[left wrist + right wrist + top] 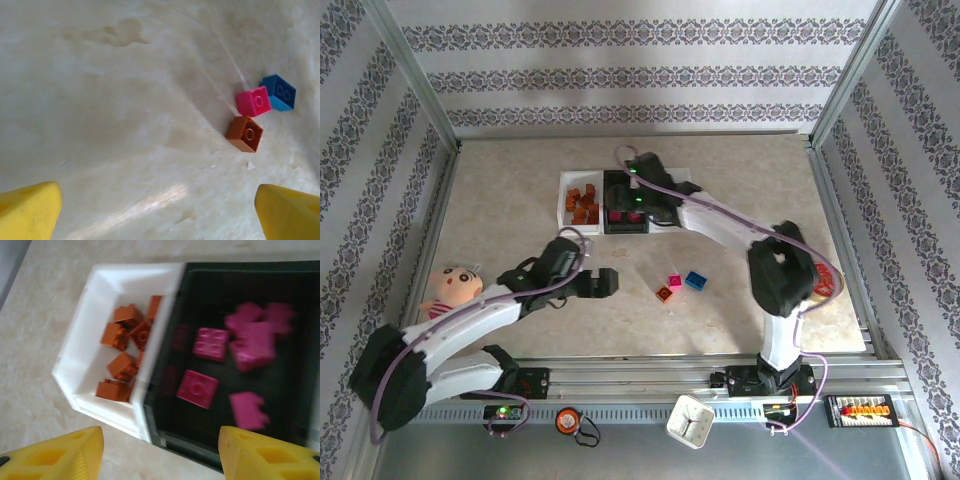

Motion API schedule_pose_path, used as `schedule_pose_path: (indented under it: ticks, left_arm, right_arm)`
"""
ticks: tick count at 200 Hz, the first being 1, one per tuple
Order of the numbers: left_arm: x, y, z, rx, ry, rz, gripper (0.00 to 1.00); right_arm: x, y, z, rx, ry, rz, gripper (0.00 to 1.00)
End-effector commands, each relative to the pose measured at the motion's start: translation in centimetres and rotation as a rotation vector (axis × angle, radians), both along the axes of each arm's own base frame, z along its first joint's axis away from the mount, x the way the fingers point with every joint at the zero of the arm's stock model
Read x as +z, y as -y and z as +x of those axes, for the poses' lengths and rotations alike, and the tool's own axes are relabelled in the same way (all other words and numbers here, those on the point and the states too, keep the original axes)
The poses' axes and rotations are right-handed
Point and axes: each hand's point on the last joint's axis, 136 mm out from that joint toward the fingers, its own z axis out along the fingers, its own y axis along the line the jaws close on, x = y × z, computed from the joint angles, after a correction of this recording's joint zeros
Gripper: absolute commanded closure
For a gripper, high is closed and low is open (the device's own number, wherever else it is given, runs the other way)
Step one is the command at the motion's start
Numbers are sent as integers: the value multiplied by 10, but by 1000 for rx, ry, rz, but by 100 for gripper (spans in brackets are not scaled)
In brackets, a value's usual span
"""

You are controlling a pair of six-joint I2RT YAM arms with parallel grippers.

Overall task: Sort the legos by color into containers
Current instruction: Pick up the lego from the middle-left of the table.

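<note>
Orange lego (244, 133), pink lego (253, 101) and blue lego (279, 92) are lying loose on desk (520, 200). Others are sitting in white bin (80, 365) (orange) and black bin (210, 285) (pink). Right fingers (65, 455) are hovering released over black bin. Left fingers (30, 210) are released and empty, hovering over desk near the loose three.

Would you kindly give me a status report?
Left gripper open above table. Right gripper open over black bin. Orange lego, pink lego, blue lego loose. Nothing blocking.

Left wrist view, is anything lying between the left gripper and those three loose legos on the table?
Nothing visible does. Bare table runs from the open left gripper to the orange-brown lego, with the pink lego and blue lego just beyond it, all close together.
</note>
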Motion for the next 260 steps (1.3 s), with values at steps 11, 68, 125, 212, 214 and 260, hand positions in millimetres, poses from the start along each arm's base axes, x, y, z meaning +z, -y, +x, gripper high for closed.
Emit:
schedule_pose_path:
  ticks: [11, 68, 125, 212, 214, 260]
  left_arm:
    - [4, 55, 8, -183, 105, 77, 6]
    - [-38, 125, -2, -425, 74, 202, 15]
    - [-66, 145, 2, -510, 81, 343, 29]
    - [-69, 132, 1, -475, 100, 399, 67]
    - [-67, 131, 2, -469, 103, 398, 67]
    - [-13, 76, 43, -221, 166, 254, 72]
  right_arm:
    - [6, 67, -17, -127, 18, 39, 37]
    - [-11, 166, -73, -268, -14, 12, 35]
    - [0, 201, -101, -328, 23, 41, 33]
    - [10, 199, -99, -330, 42, 80, 32]
    - [10, 199, -99, -331, 41, 80, 32]
    - [5, 198, -101, -325, 32, 81, 32]
